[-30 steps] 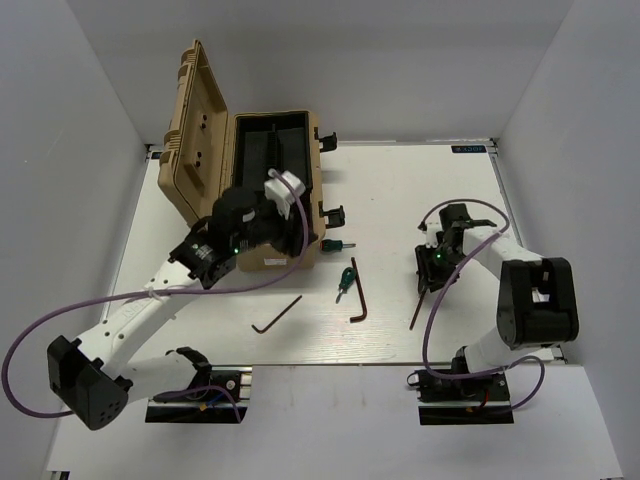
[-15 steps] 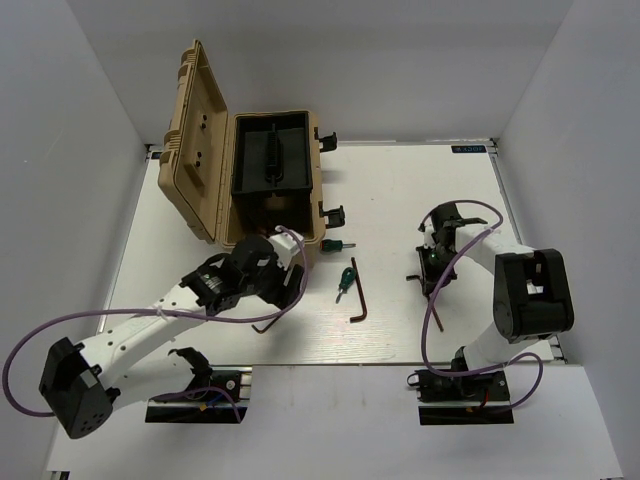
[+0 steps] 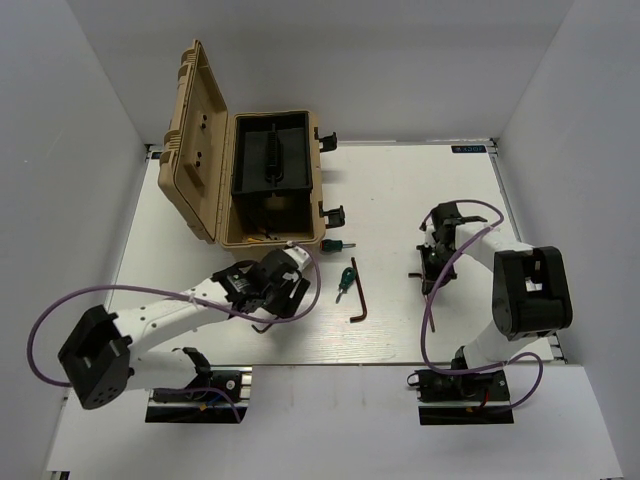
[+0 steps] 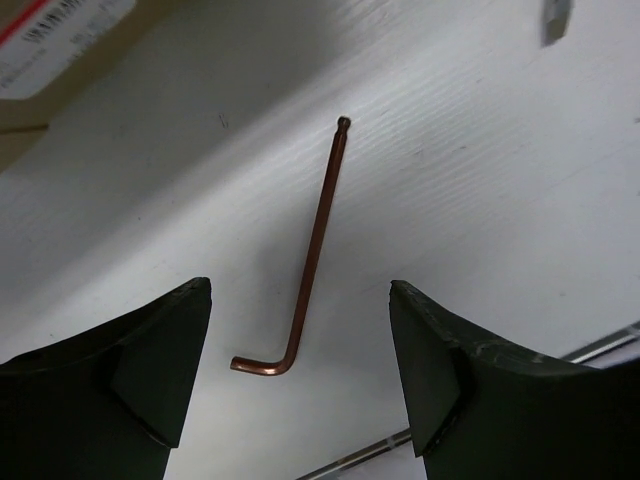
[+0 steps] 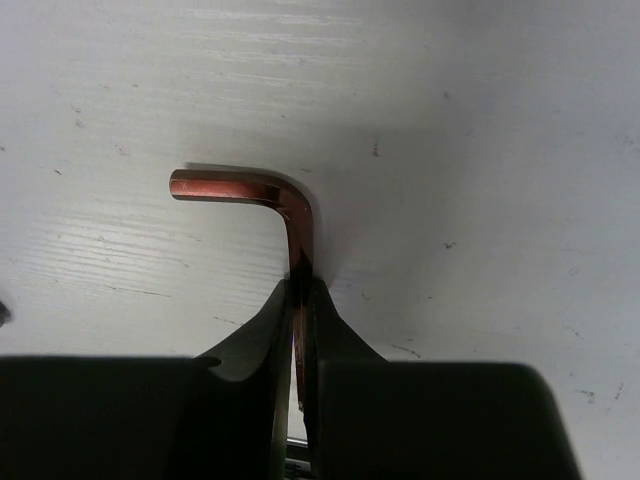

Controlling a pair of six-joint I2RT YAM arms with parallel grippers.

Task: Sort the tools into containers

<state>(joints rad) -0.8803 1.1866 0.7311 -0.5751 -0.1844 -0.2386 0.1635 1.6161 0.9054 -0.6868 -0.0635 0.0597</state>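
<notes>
Plain white walls box in my white table. The open tan hard-plastic toolbox stands at its far-left corner. My left gripper gapes over a thin coppery L-shaped hex key by the near edge. My right gripper pinches a second hex key toward the right edge.

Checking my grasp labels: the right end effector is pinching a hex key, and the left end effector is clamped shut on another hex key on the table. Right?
Not quite. The left end effector is open, its fingers either side of the loose hex key lying on the table, as the left wrist view shows. The right end effector does pinch the other hex key.
</notes>
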